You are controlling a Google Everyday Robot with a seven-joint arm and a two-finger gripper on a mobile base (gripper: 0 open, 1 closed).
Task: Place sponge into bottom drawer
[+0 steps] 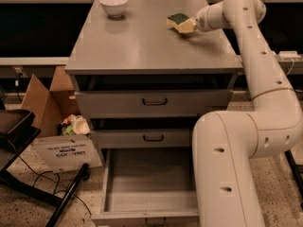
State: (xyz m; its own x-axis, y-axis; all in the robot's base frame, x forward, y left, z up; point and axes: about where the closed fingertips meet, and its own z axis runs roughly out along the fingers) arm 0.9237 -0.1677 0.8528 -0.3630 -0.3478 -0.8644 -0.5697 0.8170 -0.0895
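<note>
The sponge [179, 21], pale yellow foam with a dark green face, is at the back right of the grey cabinet top [142, 46]. It is tilted and looks slightly raised. My gripper [190, 24] reaches in from the right and is shut on the sponge's right end. The bottom drawer [151, 181] is pulled out towards me, a wide shallow grey tray with nothing in it. Part of its right side is hidden behind my arm.
A white bowl [113, 4] stands at the back left of the cabinet top. The two upper drawers [154, 101] are closed. A cardboard box [45, 98] with a white printed flap sits on the floor at the left, beside a dark stand [19, 131].
</note>
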